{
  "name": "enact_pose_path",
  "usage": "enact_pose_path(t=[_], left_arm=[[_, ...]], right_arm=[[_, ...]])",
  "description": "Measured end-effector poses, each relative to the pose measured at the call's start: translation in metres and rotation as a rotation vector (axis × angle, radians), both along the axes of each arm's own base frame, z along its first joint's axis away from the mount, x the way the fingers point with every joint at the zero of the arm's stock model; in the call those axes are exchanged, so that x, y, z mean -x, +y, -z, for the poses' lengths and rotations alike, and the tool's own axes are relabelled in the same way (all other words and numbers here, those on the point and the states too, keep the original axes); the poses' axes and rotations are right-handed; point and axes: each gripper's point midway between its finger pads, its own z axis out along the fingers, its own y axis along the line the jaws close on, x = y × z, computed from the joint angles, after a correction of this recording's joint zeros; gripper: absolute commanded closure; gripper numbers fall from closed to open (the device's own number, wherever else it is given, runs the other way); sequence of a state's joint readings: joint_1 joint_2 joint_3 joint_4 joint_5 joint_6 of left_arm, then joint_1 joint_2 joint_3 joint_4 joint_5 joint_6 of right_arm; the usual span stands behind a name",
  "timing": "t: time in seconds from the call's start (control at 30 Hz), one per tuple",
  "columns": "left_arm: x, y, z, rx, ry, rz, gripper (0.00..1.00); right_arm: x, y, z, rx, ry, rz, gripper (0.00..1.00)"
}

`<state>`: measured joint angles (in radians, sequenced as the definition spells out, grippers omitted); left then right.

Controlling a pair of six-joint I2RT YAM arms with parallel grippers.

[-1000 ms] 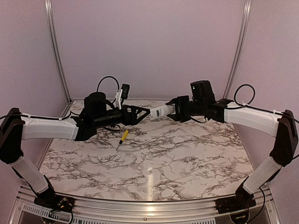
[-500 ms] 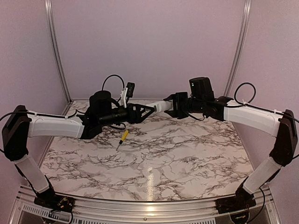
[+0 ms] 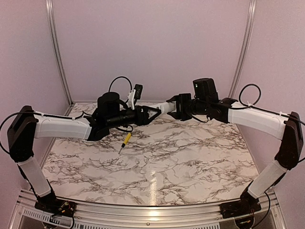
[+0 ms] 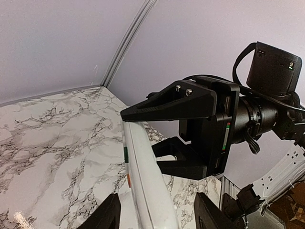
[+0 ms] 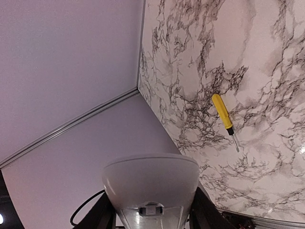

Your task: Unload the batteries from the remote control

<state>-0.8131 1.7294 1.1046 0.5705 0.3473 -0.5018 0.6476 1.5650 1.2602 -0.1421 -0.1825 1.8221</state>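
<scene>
The remote control (image 3: 164, 107), a slim white bar, hangs in the air above the back of the table. My right gripper (image 3: 178, 108) is shut on one end of it, and its black fingers (image 4: 181, 102) clamp it above and below. My left gripper (image 3: 153, 113) is open around the free end. In the left wrist view the remote control (image 4: 143, 176) runs between the left fingertips (image 4: 108, 215) with a gap on each side. The right wrist view looks along the remote control (image 5: 150, 183) from its rounded end. The batteries are hidden.
A yellow-handled screwdriver (image 3: 125, 140) lies on the marble table (image 3: 190, 157) below the left gripper and left of centre; it is also in the right wrist view (image 5: 222, 117). Purple walls with metal corner rails close in the back and sides.
My left arm has reached right until its fingers flank the remote's free end, and its jaws have narrowed. My right gripper has lifted the remote slightly and keeps its hold.
</scene>
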Motion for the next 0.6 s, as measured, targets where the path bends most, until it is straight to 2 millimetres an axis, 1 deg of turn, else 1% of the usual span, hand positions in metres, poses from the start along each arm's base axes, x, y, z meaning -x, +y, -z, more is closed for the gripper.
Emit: enact_pose_path(t=[0.23,0.33,0.5,0.6], left_arm=[[-0.004,-0.004,-0.011,0.013,-0.014,-0.013,0.52],[-0.006,-0.006,-0.014,0.015,-0.016,-0.018,0.53],[-0.008,-0.009,-0.004,-0.006,0.002,-0.020,0.53],[-0.010,-0.010,0.005,-0.025,0.018,-0.024,0.57]], right_arm=[[0.001,0.001,0.000,-0.002,0.002,-0.007,0.86],[0.001,0.001,0.000,-0.002,0.002,-0.008,0.86],[0.001,0.001,-0.001,-0.004,0.002,-0.010,0.86],[0.001,0.001,-0.001,-0.004,0.002,-0.010,0.86]])
